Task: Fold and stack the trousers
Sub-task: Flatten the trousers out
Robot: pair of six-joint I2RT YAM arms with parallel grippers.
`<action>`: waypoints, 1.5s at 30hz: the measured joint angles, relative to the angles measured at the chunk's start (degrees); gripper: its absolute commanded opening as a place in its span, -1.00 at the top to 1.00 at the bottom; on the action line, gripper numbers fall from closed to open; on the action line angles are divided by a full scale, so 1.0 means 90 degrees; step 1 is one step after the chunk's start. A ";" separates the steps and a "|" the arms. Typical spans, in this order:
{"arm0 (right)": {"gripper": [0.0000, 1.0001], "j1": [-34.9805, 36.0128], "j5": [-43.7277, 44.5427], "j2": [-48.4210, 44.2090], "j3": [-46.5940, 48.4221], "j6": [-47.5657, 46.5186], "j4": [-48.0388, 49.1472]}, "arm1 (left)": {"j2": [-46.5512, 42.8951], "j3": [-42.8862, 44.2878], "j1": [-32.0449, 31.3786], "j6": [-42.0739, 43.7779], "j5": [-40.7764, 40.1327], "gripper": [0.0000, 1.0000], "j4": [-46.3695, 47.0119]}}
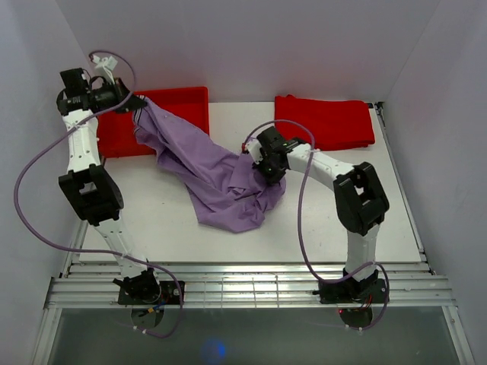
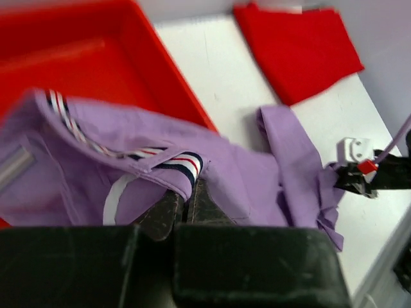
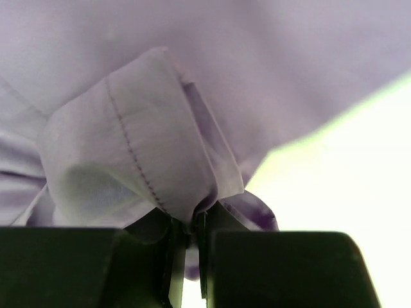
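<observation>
Now the trousers [image 1: 199,169] sag in a crumpled band from the upper left of the frame to the centre of the table [image 1: 152,220]. At upper left, over the red tray [image 1: 190,99], the left gripper [image 1: 135,102] is clenched on their striped edge, holding it off the surface. At mid-frame the right gripper [image 1: 268,173] pinches a stitched hem fold. A folded red cloth [image 1: 327,122] lies at upper right.

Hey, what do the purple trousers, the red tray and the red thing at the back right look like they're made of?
The trousers: soft matte woven cloth, maybe cotton; they drape and crumple, and a stitched hem shows in the right wrist view. The red tray: rigid, slightly glossy, probably plastic, with straight raised walls. The red item: matte fabric, judging by its soft folded edges; fibre unclear.
</observation>
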 measured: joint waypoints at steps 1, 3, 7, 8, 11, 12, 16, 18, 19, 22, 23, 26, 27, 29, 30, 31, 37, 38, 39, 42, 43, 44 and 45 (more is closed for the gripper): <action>0.85 -0.0165 0.0027 -0.0153 -0.0080 -0.0034 0.0005 | 0.0129 0.0527 0.0000 -0.0148 -0.0017 1.00 0.0002; 0.85 -0.0636 0.0063 -0.0612 -0.0345 -0.0158 0.0061 | 0.0325 0.1469 0.0000 -0.0449 -0.0061 1.00 0.0138; 0.85 -0.1523 -0.0131 -0.1484 -0.0707 -0.0425 0.0369 | 0.0311 0.2501 -0.0097 -0.1226 0.0279 1.00 0.0712; 0.85 -0.1724 -0.0182 -0.1693 -0.0758 -0.0508 0.0423 | 0.0185 0.2421 -0.0151 -0.1399 0.0367 1.00 0.0967; 0.85 -0.2402 -0.0423 -0.2259 -0.0891 -0.0792 0.0500 | -0.0469 0.1603 -0.0287 -0.2113 0.0559 1.00 0.1875; 0.85 -0.2637 -0.0537 -0.2414 -0.0916 -0.0877 0.0515 | -0.0568 0.1535 -0.0316 -0.2290 0.0627 1.00 0.2076; 0.85 -0.3524 -0.1365 -0.2909 -0.0838 -0.1178 0.0488 | -0.0760 0.1763 -0.0425 -0.3019 0.0828 1.00 0.2640; 0.85 -0.3910 -0.1807 -0.3145 -0.0721 -0.1341 0.0372 | -0.1013 0.1654 -0.0430 -0.3240 0.0831 1.00 0.2805; 0.85 -0.4068 -0.1974 -0.3291 -0.0658 -0.1455 0.0287 | -0.1231 0.1464 -0.0430 -0.3264 0.0767 1.00 0.2936; 0.84 -0.4437 -0.1722 -0.3706 -0.0636 -0.1858 -0.0209 | -0.2329 0.0491 -0.0318 -0.3082 0.0340 1.00 0.3208; 0.84 -0.4619 -0.1552 -0.3842 -0.0690 -0.2011 -0.0432 | -0.2781 0.0124 -0.0172 -0.2948 0.0141 1.00 0.3332; 0.85 -0.4940 -0.1180 -0.4141 -0.0877 -0.2363 -0.0920 | -0.4279 -0.0809 0.0216 -0.2511 -0.0469 1.00 0.3466; 0.84 -0.4937 -0.1132 -0.4231 -0.0933 -0.2460 -0.1042 | -0.4738 -0.1008 0.0236 -0.2348 -0.0631 1.00 0.3466; 0.85 -0.4908 -0.1110 -0.4425 -0.1005 -0.2630 -0.1273 | -0.5605 -0.1239 0.0199 -0.2004 -0.0916 1.00 0.3232; 0.85 -0.4879 -0.1120 -0.4546 -0.1037 -0.2722 -0.1375 | -0.5945 -0.1273 0.0177 -0.1851 -0.1039 1.00 0.3067; 0.85 -0.4862 -0.1144 -0.4673 -0.1039 -0.2807 -0.1513 | -0.6229 -0.1277 0.0172 -0.1705 -0.1154 1.00 0.2880; 0.68 -0.4838 -0.1120 -0.5263 -0.1217 -0.3317 -0.1889 | -0.7601 -0.1382 0.0168 -0.1066 -0.2021 1.00 0.1294; 0.39 -0.4840 -0.1127 -0.5268 -0.1263 -0.3410 -0.2011 | -0.7715 -0.1491 0.0168 -0.1018 -0.2191 1.00 0.1018; 0.10 -0.4838 -0.1139 -0.5207 -0.1285 -0.3529 -0.2159 | -0.7786 -0.1632 0.0168 -0.0976 -0.2356 1.00 0.0721; -0.47 -0.4801 -0.1411 -0.4828 -0.1285 -0.4087 -0.2752 | -0.7774 -0.2217 0.0168 -0.0884 -0.2769 1.00 0.0070; -0.55 -0.4741 -0.1511 -0.4663 -0.1287 -0.4272 -0.3004 | -0.7720 -0.2385 0.0168 -0.0865 -0.2846 1.00 -0.0095; -0.63 -0.4670 -0.1627 -0.4541 -0.1287 -0.4408 -0.3174 | -0.7630 -0.2572 0.0168 -0.0835 -0.2939 1.00 -0.0274; -0.65 -0.4612 -0.1727 -0.4461 -0.1287 -0.4476 -0.3266 | -0.7563 -0.2708 0.0168 -0.0818 -0.3007 1.00 -0.0398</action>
